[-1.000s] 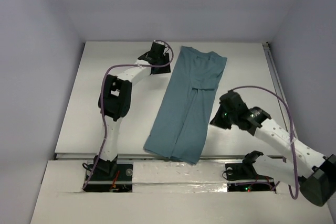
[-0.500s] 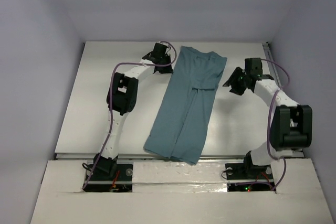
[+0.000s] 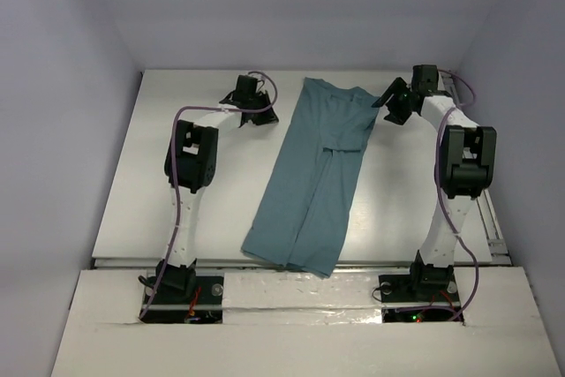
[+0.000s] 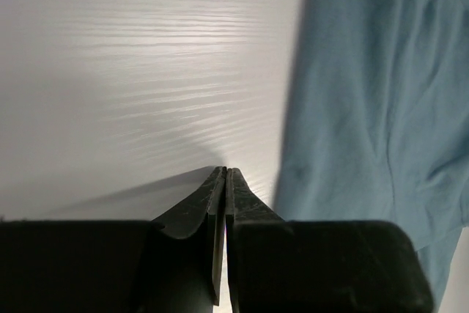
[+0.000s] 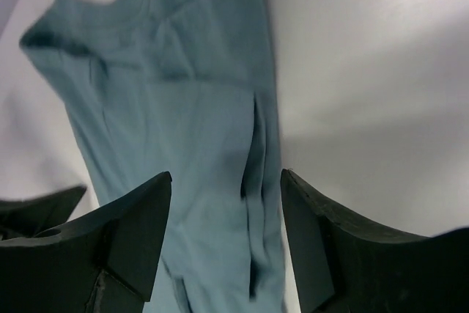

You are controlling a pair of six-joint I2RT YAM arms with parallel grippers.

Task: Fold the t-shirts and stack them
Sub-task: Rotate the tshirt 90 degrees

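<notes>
The teal t-shirt (image 3: 316,174) is lying flat on the white table (image 3: 177,192), folded lengthwise into a long narrow strip. Its collar end is pointing away from the arm bases and its hem end is reaching the table's near edge. The strip is slanting, with the hem sitting further left than the collar. A folded-in edge is running down the middle of the cloth, and a sleeve is lying tucked over the upper half.

The left gripper (image 3: 265,116) is hanging just left of the t-shirt's collar end, over bare table. In the left wrist view its fingers (image 4: 224,181) are pressing together with nothing between them, and the t-shirt's (image 4: 366,108) left edge is lying just beside them; whether the tips are touching the table cannot be told.

The right gripper (image 3: 394,103) is hanging just right of the t-shirt's collar end, near the shoulder corner. In the right wrist view its fingers (image 5: 226,181) are standing spread wide, holding nothing, and the t-shirt (image 5: 190,130) is showing between and beyond them, slightly blurred. Neither gripper is gripping the cloth.
</notes>
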